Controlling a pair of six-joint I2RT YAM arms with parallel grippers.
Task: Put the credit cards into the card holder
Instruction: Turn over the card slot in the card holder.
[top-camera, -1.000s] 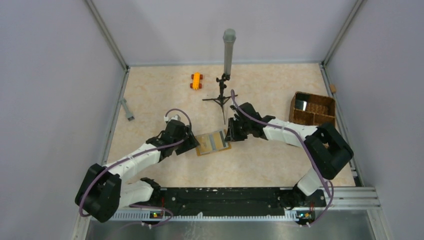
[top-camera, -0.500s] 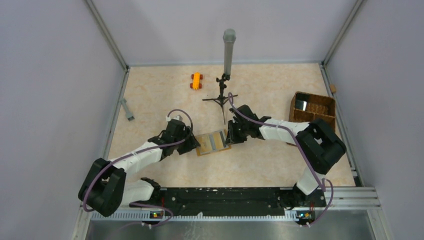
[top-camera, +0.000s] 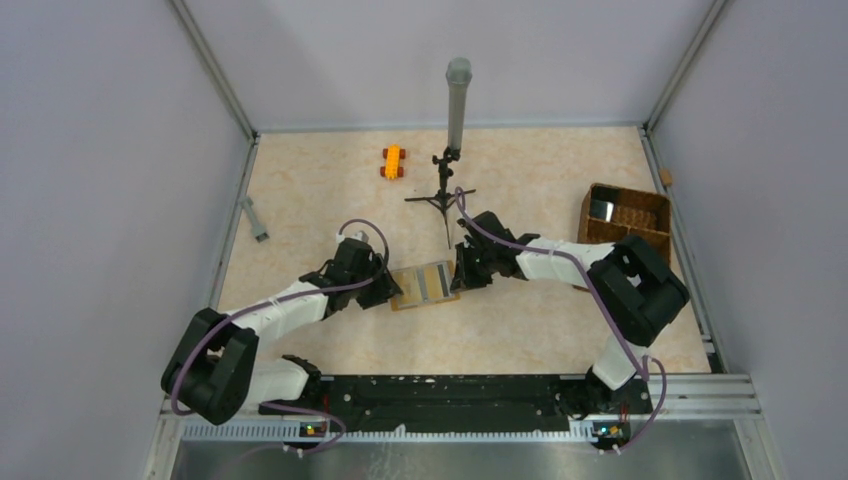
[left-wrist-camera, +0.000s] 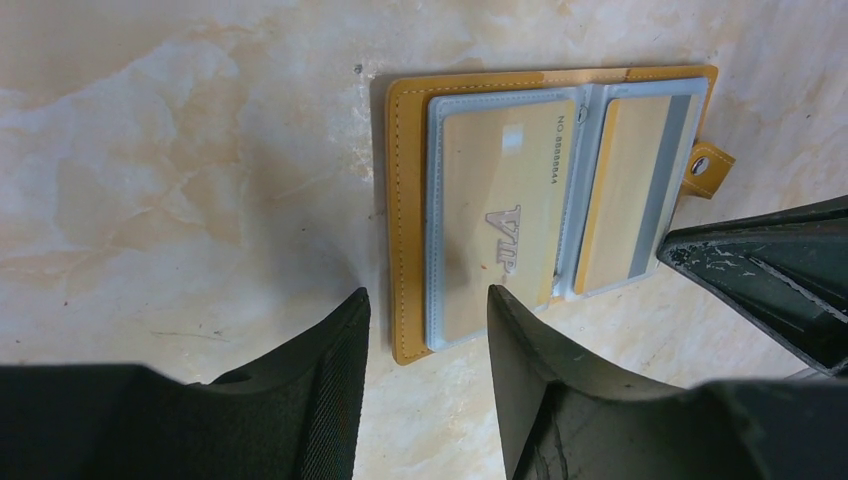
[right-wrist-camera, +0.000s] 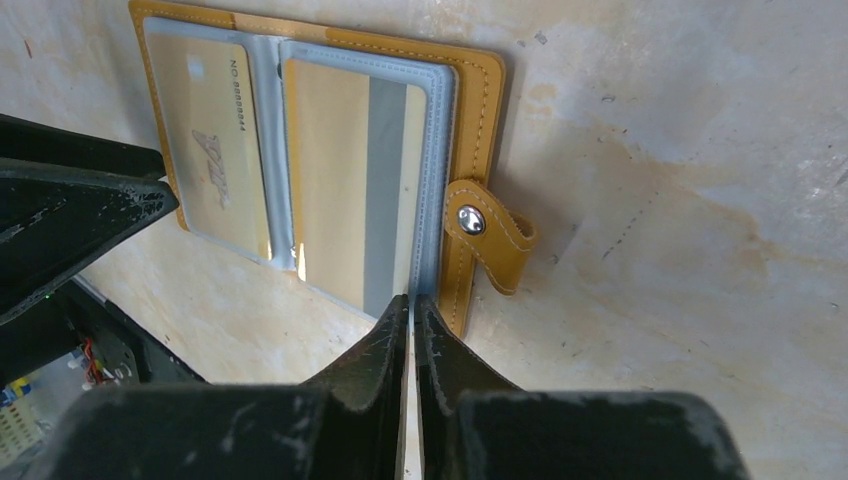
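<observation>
The mustard-orange card holder (top-camera: 424, 285) lies open and flat on the table between my grippers. Its two clear pockets each hold a card: one marked "VIP" (left-wrist-camera: 500, 200) and one with a grey stripe (right-wrist-camera: 340, 180). My left gripper (left-wrist-camera: 427, 292) is open, its fingers either side of the holder's (left-wrist-camera: 405, 200) near corner by the VIP card. My right gripper (right-wrist-camera: 411, 298) is shut, its tips against the near edge of the striped card's pocket, beside the snap tab (right-wrist-camera: 470, 220). I cannot tell whether it pinches anything. In the top view the left gripper (top-camera: 388, 290) and right gripper (top-camera: 462, 275) flank the holder.
A small tripod with a tall grey tube (top-camera: 455, 100) stands just behind the right gripper. An orange toy car (top-camera: 393, 161) sits at the back. A brown wicker basket (top-camera: 625, 215) is at the right, and a small grey object (top-camera: 255, 218) lies by the left wall.
The right gripper has come down a little and shut against the holder. The left arm has shifted a little. The holder has nudged slightly left.
</observation>
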